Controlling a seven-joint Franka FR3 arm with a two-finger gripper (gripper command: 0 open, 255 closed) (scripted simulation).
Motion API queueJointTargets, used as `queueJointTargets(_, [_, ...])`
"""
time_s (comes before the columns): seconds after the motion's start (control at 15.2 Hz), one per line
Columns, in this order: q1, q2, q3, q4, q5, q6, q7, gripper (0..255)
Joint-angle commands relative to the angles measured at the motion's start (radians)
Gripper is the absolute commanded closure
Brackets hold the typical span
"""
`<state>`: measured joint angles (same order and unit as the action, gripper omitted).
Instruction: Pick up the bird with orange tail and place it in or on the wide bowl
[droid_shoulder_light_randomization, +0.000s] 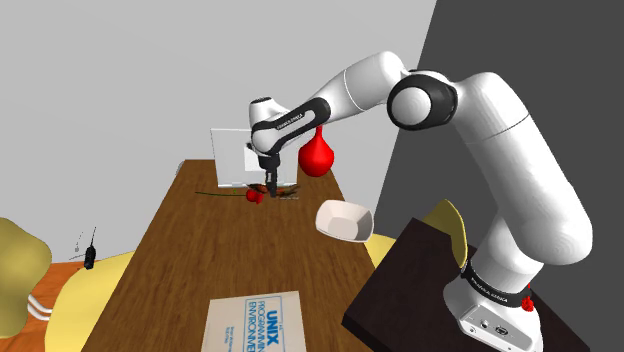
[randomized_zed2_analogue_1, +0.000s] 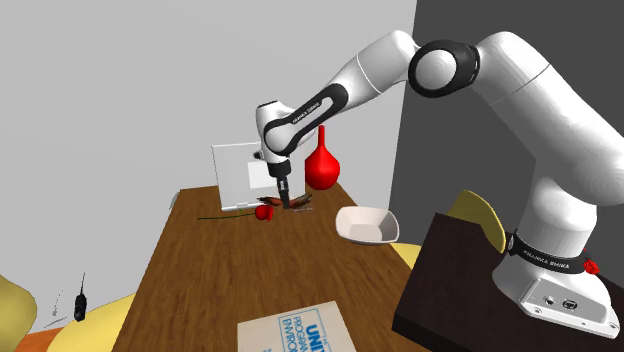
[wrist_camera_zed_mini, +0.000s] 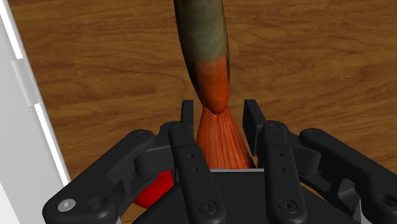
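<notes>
Now the black jaws stand apart on either side of the orange tail, not touching it. The bird (wrist_camera_zed_mini: 207, 51) lies flat on the wooden tabletop (wrist_camera_zed_mini: 95, 63), its greenish body stretching away from the jaws. In the shoulder view the bird sits just above the frame's centre, under the lowered arm, with a red rose (droid_shoulder_light_randomization: 254, 197) just to its left. The white wide bowl (droid_shoulder_light_randomization: 344, 222) stands lower right of it, near the tabletop's edge.
</notes>
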<state>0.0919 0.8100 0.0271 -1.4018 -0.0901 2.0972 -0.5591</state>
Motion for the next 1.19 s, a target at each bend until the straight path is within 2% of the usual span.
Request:
queueJointTargets(0.0, [0.001,-0.014,0.001,0.005,0.001,-0.019,0.0,255])
queueJointTargets(0.4, [0.0,-0.054,0.002,0.01,0.003,-0.064,-0.004,255])
queueJointTargets(0.66, [-0.023,-0.216,-0.002,-0.269,0.001,0.053,-0.018,255])
queueJointTargets(0.99, [-0.052,-0.387,-0.01,-0.55,-0.003,0.167,-0.043,255])
queueJointTargets(1.06, [-0.045,-0.351,-0.008,-0.492,-0.002,0.143,-0.035,255])
queueJointTargets(1.12, [-0.045,-0.351,-0.008,-0.492,-0.002,0.143,-0.035,0])
